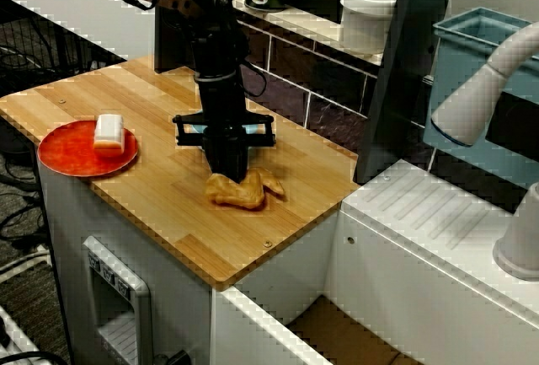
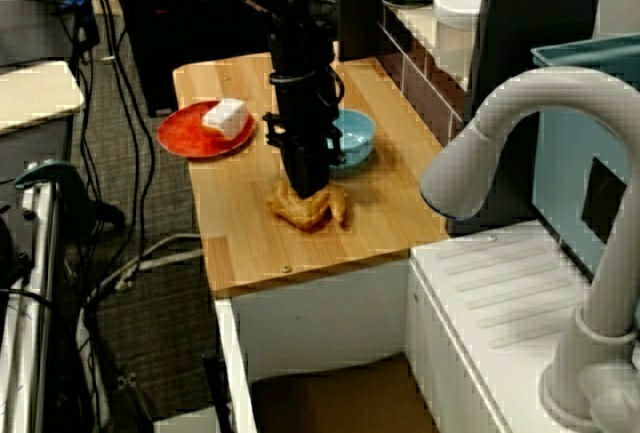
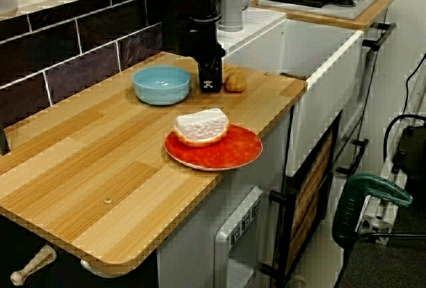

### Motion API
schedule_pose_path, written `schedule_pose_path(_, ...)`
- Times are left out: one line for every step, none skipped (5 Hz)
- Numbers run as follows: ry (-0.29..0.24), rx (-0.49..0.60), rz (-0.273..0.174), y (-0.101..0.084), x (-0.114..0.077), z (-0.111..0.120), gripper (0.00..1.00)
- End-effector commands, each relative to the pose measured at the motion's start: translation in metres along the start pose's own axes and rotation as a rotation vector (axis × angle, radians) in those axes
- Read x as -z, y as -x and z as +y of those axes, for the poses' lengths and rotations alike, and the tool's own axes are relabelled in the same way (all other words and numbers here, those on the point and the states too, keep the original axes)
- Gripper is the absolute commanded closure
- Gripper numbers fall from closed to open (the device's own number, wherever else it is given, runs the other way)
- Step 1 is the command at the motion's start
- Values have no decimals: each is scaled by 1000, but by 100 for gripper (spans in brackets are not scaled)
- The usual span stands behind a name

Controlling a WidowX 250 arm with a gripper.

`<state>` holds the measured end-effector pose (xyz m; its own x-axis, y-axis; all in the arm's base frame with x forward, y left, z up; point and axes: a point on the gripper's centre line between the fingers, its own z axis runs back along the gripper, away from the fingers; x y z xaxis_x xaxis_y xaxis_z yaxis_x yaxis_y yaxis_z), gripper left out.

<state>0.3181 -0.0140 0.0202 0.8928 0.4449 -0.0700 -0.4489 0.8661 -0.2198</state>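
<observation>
Your fingers are down on the piece of fried chicken, which lies on the table towards the sink end, just beside the blue bowl. You cannot tell whether they grip it or only touch it, because the spot where they meet the food is hidden in every view. In the view from the front the arm covers most of the bowl. In the low view from the plate end only one end of the chicken shows. The red plate with its slice of bread sits well apart.
</observation>
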Motion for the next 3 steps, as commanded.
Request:
schedule_pose_path(37,40,8,3,-26,22,100)
schedule_pose_path(66,44,15,9,-34,20,100)
schedule_pose_path(80,58,6,21,-37,14,100)
